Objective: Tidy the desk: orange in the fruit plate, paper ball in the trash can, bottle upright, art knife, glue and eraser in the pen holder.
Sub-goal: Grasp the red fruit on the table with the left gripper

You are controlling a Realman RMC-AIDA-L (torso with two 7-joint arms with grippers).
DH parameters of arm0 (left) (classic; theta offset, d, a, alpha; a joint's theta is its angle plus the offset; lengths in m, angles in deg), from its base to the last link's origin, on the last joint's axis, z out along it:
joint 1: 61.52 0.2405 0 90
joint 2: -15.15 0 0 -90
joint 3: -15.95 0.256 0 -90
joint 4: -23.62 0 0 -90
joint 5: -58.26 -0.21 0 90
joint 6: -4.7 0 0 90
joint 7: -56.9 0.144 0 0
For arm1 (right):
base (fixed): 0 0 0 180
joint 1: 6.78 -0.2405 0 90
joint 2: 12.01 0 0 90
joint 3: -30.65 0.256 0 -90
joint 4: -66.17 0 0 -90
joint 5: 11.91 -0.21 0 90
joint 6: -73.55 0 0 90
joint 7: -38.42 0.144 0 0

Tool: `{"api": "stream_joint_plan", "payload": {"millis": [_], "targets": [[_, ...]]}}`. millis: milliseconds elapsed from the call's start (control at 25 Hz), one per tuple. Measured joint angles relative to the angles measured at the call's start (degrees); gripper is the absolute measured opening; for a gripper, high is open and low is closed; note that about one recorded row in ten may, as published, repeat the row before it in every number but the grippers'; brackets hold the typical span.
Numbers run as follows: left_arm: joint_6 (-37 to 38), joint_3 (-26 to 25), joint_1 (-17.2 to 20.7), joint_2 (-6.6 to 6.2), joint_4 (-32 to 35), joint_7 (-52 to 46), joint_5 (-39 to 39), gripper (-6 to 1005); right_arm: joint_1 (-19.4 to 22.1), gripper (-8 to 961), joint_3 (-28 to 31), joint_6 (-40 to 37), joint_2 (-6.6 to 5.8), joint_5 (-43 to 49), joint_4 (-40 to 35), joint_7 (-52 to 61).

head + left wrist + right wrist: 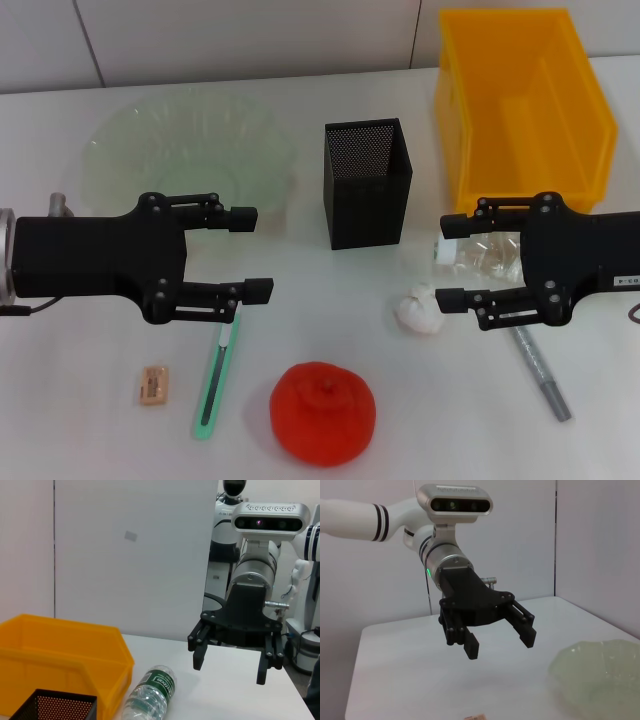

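Both arms are hovering above the white surface (pixel 90 440) with nothing yet sorted. The left gripper (pixel 250 252) is hanging with its fingers spread wide, just in front of the glass fruit plate (pixel 190 150); the right gripper (pixel 450 260) is likewise holding its fingers wide, empty, over the fallen bottle (pixel 478 250).

The orange (pixel 323 412) is sitting at the near edge, apart from the plate. The paper ball (pixel 420 310) is lying just beside the right gripper's lower finger, with the yellow trash can (pixel 525 100) behind. The art knife (pixel 216 372) is lying below the left gripper, the eraser (pixel 153 384) close to it on the outer side, the glue (pixel 540 372) under the right arm. The pen holder (pixel 367 182) is standing centrally between the arms.

The paper ball appears the nearest target. For a clean pick, centre the right fingers over the ball, descend vertically, and avoid nudging the bottle, which is likely to roll.
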Motion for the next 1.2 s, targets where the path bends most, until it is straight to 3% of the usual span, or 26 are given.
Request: {"api": "stream_joint_plan", "payload": {"millis": [840, 1040, 1200], "targets": [[0.33, 0.69, 0.18, 0.08, 0.03, 0.53, -0.33, 759, 0.21, 764, 0.32, -0.06, -0.16, 0.21, 0.94, 0.00], [-0.19, 4.79, 0.82, 0.02, 0.08, 0.56, -0.70, 753, 0.50, 764, 2.83, -0.37, -0.18, 0.29, 0.83, 0.00], [-2.60, 11.42, 2.22, 0.23, -0.44, 1.37, -0.75, 748, 0.87, 764, 4.13, -0.50, -0.21, 0.37, 0.63, 0.00]]}}
